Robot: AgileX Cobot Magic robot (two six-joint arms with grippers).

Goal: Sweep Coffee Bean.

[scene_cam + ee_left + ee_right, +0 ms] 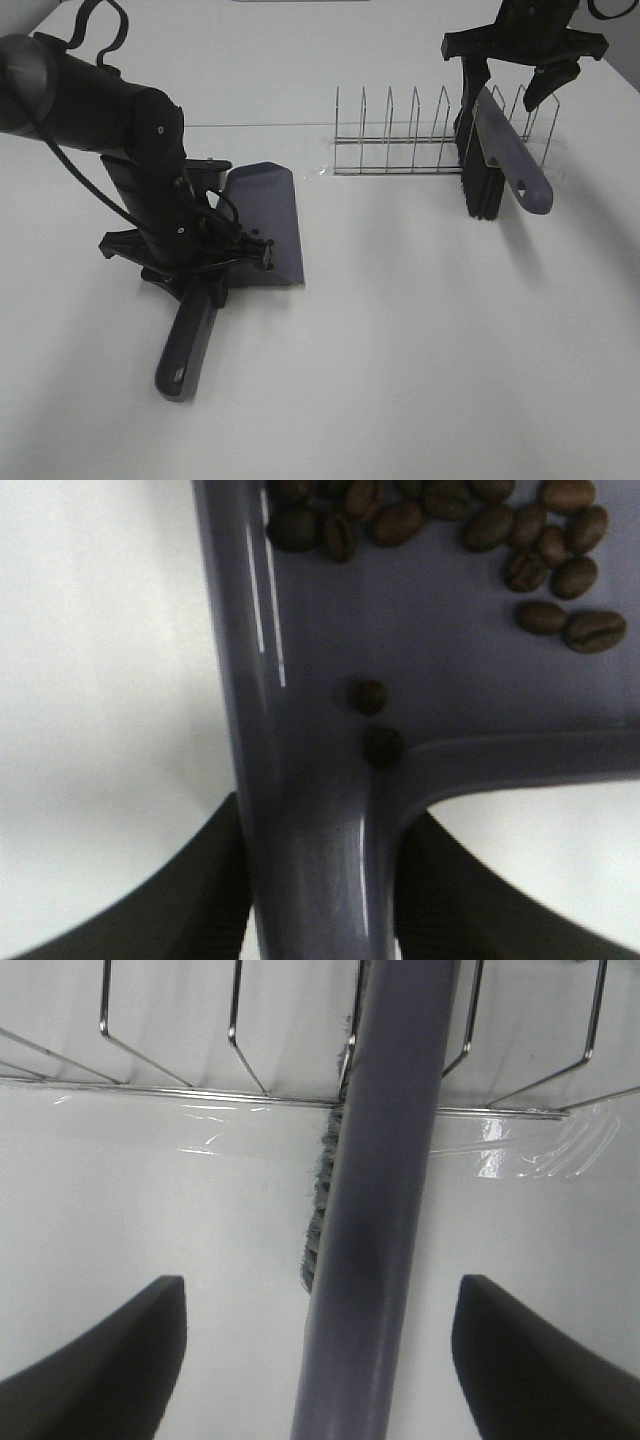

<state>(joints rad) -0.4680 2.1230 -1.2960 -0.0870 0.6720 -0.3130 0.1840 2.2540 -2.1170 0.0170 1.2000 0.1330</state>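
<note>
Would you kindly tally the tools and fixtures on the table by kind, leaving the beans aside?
Dustpan: 1
Brush: 1
Wire rack: 1
Total: 3

White table (420,350), grey-purple dustpan (268,215) lying flat on it, wire rack (420,135) at the back, taped down

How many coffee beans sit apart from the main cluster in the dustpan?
2: one bean on the dustpan floor, a second bean just behind it against the rear wall. Others may lie outside the frame.
</note>
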